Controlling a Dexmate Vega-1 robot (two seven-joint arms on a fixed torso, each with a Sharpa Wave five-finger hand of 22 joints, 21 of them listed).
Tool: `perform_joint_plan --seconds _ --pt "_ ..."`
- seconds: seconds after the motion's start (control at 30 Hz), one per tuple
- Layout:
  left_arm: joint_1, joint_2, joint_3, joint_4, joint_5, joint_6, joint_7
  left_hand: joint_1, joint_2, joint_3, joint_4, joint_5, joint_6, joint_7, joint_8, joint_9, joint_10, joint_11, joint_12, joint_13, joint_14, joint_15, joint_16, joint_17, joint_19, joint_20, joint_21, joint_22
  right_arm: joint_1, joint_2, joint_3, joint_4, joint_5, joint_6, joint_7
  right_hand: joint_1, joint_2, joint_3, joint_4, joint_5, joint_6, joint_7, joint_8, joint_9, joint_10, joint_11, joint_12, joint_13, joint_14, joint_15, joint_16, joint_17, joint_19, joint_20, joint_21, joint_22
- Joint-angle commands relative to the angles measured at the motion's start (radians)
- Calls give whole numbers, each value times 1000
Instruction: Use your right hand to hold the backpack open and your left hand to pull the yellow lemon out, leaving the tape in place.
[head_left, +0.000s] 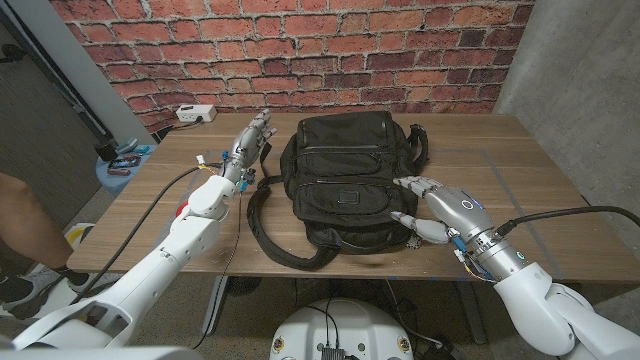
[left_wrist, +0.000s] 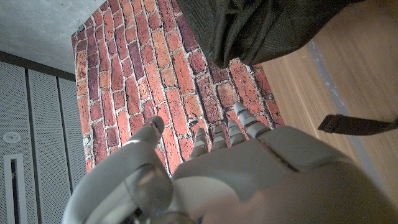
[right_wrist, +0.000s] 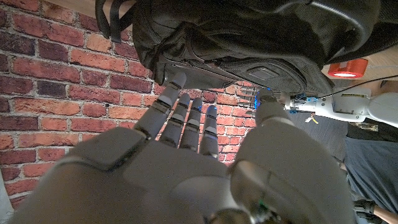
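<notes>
Head view, left to right: a person's leg (head_left: 22, 215) at the room's edge. A white power strip (head_left: 196, 114) on the wooden desk (head_left: 520, 170) near the brick wall. Left hand (head_left: 250, 140) raised just beside the black backpack's upper left corner, fingers extended and apart, holding nothing. Black backpack (head_left: 340, 175) lies mid-desk, front pocket up, zippers appear closed; a strap (head_left: 275, 235) loops toward the near edge. Right hand (head_left: 435, 205) at the pack's right side, fingers spread, tips at or touching the fabric, nothing grasped. Red tape on the desk, partly hidden behind the left arm. Lemon not seen; cannot tell where it lies.
</notes>
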Motion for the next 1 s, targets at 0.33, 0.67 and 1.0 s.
perform_joint_plan --seconds 0.33,0.67,1.0 --pt "-15 6 8 -4 11 11 -11 12 0 1 -9 4 7 6 5 1 6 -3 3 4 9 5 8 4 9 2 -7 4 13 -46 -83 117 -217 -21 -314 70 -44 -13 4 16 105 -33 30 3 98 -40 32 10 85 -61 34 6 57 -13 6 0" --pt "-25 2 18 -4 21 15 -13 13 1 0 -10 4 12 7 6 1 9 -1 4 4 10 4 9 4 10 1 -10 4 42 -84 -144 168 -262 -86 -435 91 -65 -17 9 28 164 -60 44 3 149 -71 46 12 107 -84 37 9 57 -18 -1 0" --pt "-28 5 21 -8 29 19 -9 14 1 0 -10 5 14 8 6 1 10 -1 4 4 12 6 9 4 13 2 -13 4 92 -139 -205 215 -270 -139 -517 107 -68 -10 11 37 202 -75 54 3 182 -82 55 13 133 -98 42 11 65 -27 -1 0"
